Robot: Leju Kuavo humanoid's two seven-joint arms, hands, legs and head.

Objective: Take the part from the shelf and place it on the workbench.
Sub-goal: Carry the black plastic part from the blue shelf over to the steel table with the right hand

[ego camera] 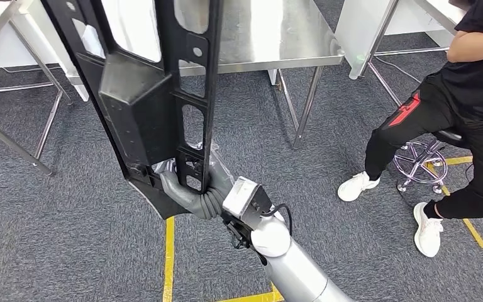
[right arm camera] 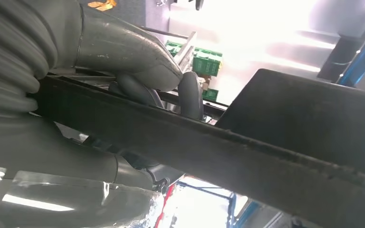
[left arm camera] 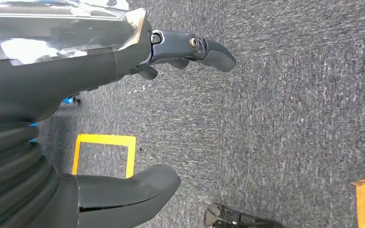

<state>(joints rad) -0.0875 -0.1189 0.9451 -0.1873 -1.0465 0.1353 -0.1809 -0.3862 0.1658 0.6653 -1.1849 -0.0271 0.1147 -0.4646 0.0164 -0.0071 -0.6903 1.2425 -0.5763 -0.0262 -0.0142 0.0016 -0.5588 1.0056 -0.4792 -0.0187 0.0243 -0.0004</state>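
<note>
Right hand – fingers clamped on lower end of long black slotted part, held tilted above carpet, its top overlapping steel counter. Left hand – fingers apart, holding nothing. Seated person nearby.

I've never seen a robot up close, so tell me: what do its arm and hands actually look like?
The right arm is a smooth silver tube with a white rounded joint, a pale boxy wrist module and a black cable looping beside it. A grey ribbed, bellows-like cover leads into the right hand, which has a thick grey thumb and darker fingers. The left hand looks alike: black ribbed cover, dark glossy fingers with a visible screw.
</note>
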